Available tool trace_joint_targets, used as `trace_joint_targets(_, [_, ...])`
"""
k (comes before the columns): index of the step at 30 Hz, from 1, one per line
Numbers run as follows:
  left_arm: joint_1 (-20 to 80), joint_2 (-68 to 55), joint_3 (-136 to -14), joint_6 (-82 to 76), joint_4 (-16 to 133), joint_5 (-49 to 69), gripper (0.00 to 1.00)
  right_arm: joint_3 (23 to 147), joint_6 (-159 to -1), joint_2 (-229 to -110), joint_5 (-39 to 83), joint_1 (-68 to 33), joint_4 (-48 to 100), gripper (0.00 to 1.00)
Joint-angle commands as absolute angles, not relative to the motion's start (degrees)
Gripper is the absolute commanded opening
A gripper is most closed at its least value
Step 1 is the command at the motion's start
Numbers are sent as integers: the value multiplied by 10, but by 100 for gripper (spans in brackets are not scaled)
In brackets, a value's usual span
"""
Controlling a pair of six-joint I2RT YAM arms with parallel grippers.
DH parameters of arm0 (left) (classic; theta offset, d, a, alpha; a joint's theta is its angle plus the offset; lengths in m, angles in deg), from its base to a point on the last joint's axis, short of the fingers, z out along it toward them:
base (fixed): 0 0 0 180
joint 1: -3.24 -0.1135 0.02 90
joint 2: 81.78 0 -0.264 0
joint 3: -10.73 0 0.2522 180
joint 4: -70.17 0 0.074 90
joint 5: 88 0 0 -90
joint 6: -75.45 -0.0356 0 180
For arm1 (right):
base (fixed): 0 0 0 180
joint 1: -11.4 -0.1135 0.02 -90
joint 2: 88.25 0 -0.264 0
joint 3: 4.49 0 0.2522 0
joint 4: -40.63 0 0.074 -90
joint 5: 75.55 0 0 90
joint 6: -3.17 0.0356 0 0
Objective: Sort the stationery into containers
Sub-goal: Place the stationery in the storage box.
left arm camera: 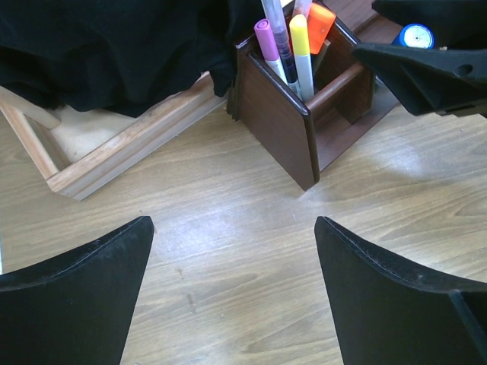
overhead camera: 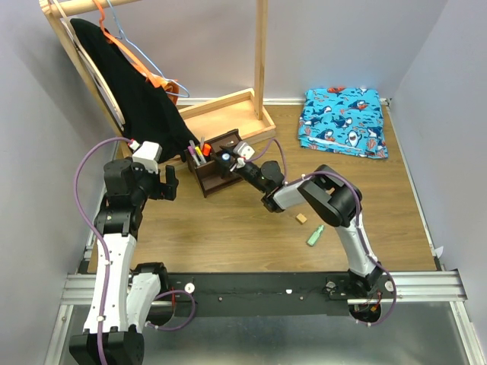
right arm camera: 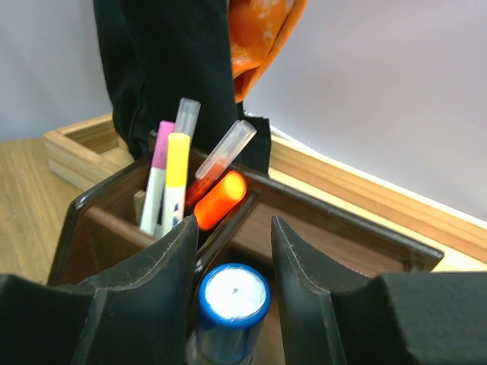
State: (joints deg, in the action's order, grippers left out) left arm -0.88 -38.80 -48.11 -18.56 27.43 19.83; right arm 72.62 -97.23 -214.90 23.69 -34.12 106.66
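The dark brown organiser stands left of centre, also in the left wrist view and the right wrist view. Its left compartment holds a pink-white marker, a yellow-white marker, an orange-capped pen and a clear-capped pen. My right gripper hangs over the organiser's right side, shut on the blue-topped tube. My left gripper is open and empty, well above the table left of the organiser. A mint-green highlighter and a tan eraser cube lie on the table.
A pale wooden rack frame stands behind the organiser, with a black garment and an orange hanger hanging over its left side. A folded shark-print cloth lies at the back right. Walls close in on both sides.
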Motion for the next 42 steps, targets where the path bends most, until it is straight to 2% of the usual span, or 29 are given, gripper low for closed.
trace_joint_targets(1, [-10,-383,-493,-177,283,202,96,755,-979,-2183,219,-318,1257,50])
trace_joint_targets(9, [-10,-370,-500,-180,284,198,96,803,-981,-2215,218,-303,1268,50])
trace_joint_targets(17, [-15,-362,-519,-188,275,197,96,799,-981,-2223,237,-302,1308,50])
trace_joint_targets(26, [-19,-363,-529,-183,271,204,96,787,-975,-2182,226,-303,1303,52])
trace_joint_targets(42, [-19,-414,-518,-170,266,209,96,741,-965,-2037,262,-304,1182,55])
